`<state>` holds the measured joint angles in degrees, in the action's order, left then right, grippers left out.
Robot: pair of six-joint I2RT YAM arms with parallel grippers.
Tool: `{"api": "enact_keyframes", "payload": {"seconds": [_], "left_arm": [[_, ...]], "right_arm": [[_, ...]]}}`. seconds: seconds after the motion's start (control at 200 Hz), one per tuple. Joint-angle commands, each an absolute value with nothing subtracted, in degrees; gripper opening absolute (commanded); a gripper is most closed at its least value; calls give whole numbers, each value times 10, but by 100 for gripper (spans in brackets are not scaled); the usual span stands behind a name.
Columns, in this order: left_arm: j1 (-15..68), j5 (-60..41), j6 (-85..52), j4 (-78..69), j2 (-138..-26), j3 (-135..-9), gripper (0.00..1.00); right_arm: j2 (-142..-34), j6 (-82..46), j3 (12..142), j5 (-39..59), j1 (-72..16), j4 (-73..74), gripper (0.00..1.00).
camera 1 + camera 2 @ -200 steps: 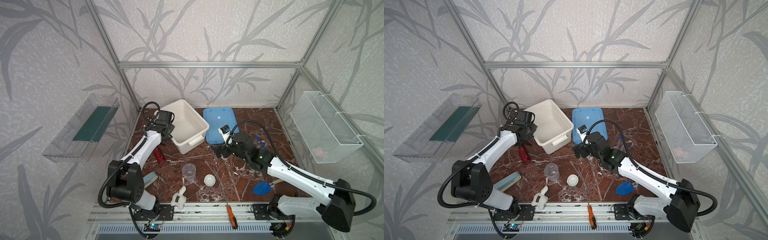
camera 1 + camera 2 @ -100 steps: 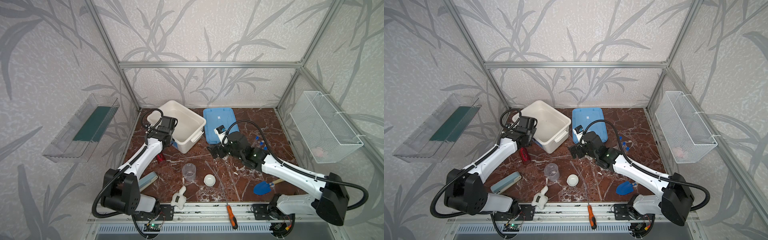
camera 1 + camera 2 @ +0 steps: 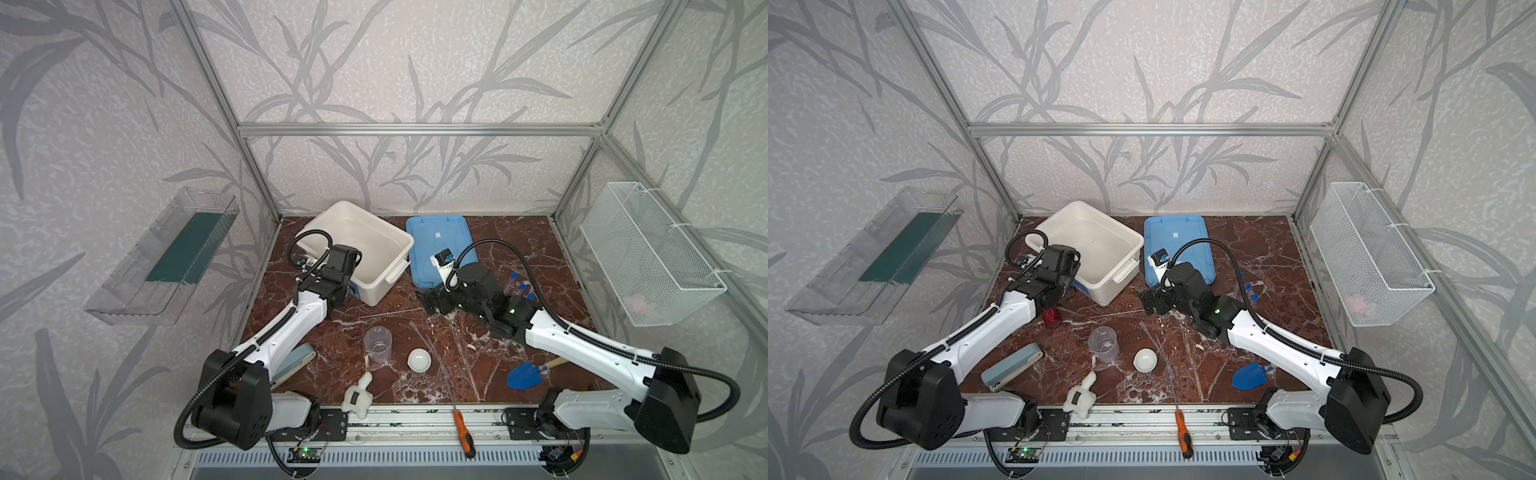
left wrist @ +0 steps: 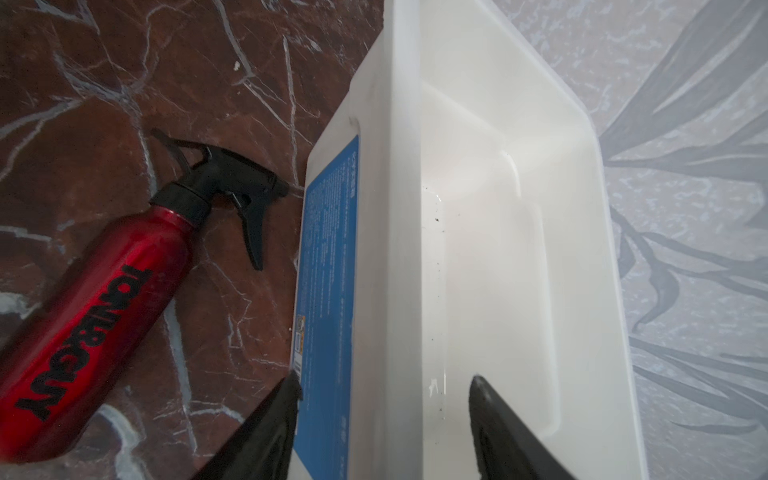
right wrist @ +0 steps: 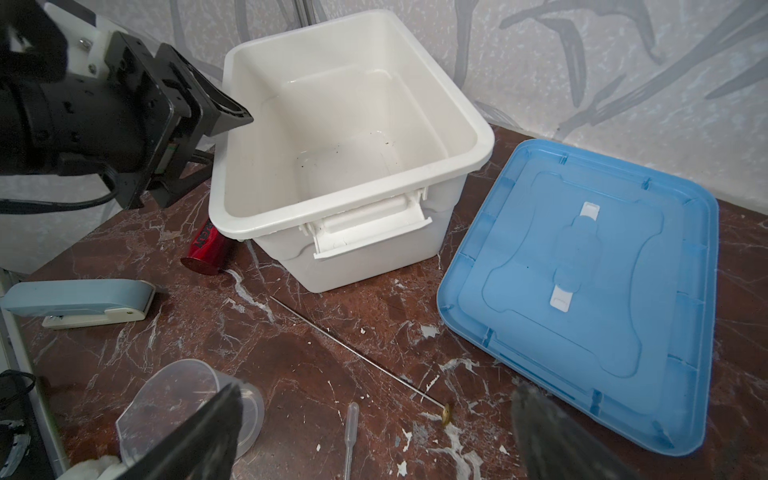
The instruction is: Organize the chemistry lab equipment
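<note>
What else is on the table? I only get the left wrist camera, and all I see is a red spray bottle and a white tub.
Observer: A clear beaker stands upright on the table, in front of the tub.
Operator: Does the tub have a lid somewhere?
Observer: Yes, a blue lid lies flat on the table right beside it.
Operator: What is the other arm doing?
Observer: The right gripper is open and holds nothing, in front of the blue lid.
</note>
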<state>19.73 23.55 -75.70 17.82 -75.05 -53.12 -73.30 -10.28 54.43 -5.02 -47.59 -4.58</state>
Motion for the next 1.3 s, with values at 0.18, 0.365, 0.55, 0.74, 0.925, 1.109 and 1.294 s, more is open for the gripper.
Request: {"api": "enact_keyframes", "payload": {"seconds": [0.18, 0.365, 0.55, 0.74, 0.925, 1.109, 1.294], "left_arm": [[247, 202, -751, 181, -738, -522, 77], [278, 199, -748, 160, -780, -549, 77], [319, 198, -747, 140, -831, -593, 77], [346, 179, -753, 122, -894, -635, 77], [379, 173, -755, 101, -941, -683, 77], [384, 142, -747, 82, -998, -754, 77], [385, 143, -745, 85, -1003, -774, 80]], "right_arm": [[-713, -99, 547, -66, -479, -43, 99], [-705, -97, 546, -71, -479, -51, 99], [-702, -91, 545, -81, -479, -51, 99], [-690, -84, 536, -105, -479, -51, 99], [-674, -80, 526, -137, -478, -53, 99], [-643, -97, 507, -178, -478, -43, 99], [-600, -112, 478, -227, -476, -29, 99]]}}
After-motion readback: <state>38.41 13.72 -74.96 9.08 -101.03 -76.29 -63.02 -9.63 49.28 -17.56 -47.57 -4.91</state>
